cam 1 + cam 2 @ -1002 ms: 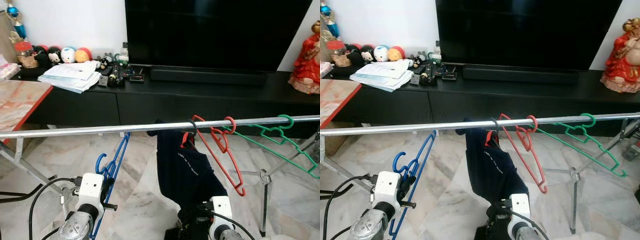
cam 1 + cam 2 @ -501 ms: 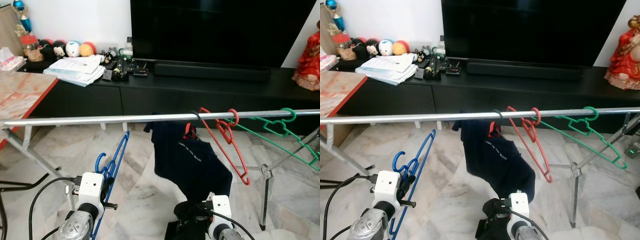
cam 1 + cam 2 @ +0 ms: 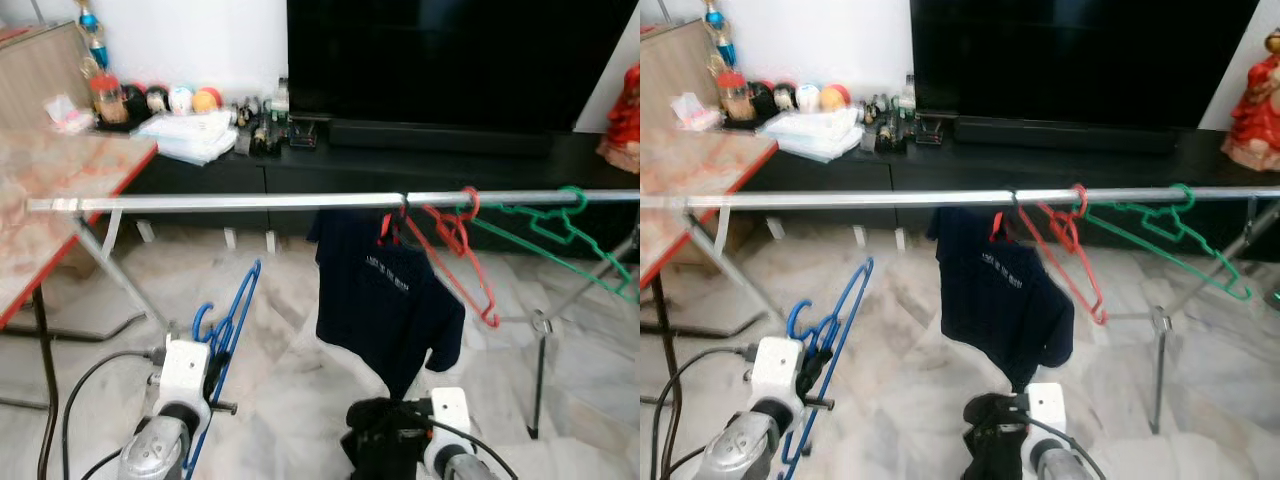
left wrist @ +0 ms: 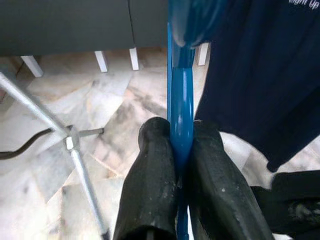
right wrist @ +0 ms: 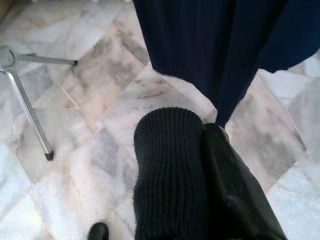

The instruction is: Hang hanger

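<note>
My left gripper is low at the front left, shut on the shaft of a blue hanger. The left wrist view shows its two fingers pinching the blue hanger. The hanger's hook sits below the silver rail, not touching it. On the rail hang a navy T-shirt, a red hanger and a green hanger. My right gripper is low at the front, under the T-shirt, shut and empty.
A marble-topped table with a red edge stands at the left. The rack's slanted legs and a right post reach the marble floor. Behind the rail are a black TV cabinet, a TV and a red figurine.
The whole picture has shifted: the camera has drawn back and turned, so the rail sits higher and farther. The left gripper keeps the same hold on the blue hanger.
</note>
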You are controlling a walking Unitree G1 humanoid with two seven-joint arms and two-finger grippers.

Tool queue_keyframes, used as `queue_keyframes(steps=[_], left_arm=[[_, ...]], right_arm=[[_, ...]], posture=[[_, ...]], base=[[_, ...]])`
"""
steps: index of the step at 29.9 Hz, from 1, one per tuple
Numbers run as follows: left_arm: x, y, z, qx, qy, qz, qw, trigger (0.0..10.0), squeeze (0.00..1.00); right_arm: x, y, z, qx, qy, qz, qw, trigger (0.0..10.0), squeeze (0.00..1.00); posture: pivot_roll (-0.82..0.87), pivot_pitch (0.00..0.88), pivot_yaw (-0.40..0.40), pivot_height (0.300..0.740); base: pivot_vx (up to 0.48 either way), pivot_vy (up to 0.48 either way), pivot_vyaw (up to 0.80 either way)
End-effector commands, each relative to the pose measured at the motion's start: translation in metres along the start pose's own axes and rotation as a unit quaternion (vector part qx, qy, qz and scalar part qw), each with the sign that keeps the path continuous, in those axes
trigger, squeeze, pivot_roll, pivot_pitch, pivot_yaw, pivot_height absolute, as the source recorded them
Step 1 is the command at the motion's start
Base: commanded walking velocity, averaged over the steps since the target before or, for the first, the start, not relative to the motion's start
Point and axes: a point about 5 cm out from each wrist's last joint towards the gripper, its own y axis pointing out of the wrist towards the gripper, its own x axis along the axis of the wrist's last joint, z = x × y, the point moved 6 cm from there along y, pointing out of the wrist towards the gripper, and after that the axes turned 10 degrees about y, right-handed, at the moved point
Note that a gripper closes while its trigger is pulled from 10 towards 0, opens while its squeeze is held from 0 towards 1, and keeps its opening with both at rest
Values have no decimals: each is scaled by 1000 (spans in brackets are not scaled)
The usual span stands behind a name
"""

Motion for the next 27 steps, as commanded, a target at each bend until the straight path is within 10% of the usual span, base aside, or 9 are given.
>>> queue_keyframes(steps=[1, 27], left_arm=[[2, -1, 1, 3, -1, -3, 1000, 10000, 0], [1, 1, 5, 14, -15, 1, 1000, 10000, 0]], right_arm=[[4, 0, -1, -1, -2, -5, 1000, 10000, 0], [4, 1, -1, -1, -5, -3, 1000, 10000, 0]], posture=[[90, 43, -7, 740], [90, 44, -9, 740]], base=[[-266, 0, 0], [-132, 72, 0]])
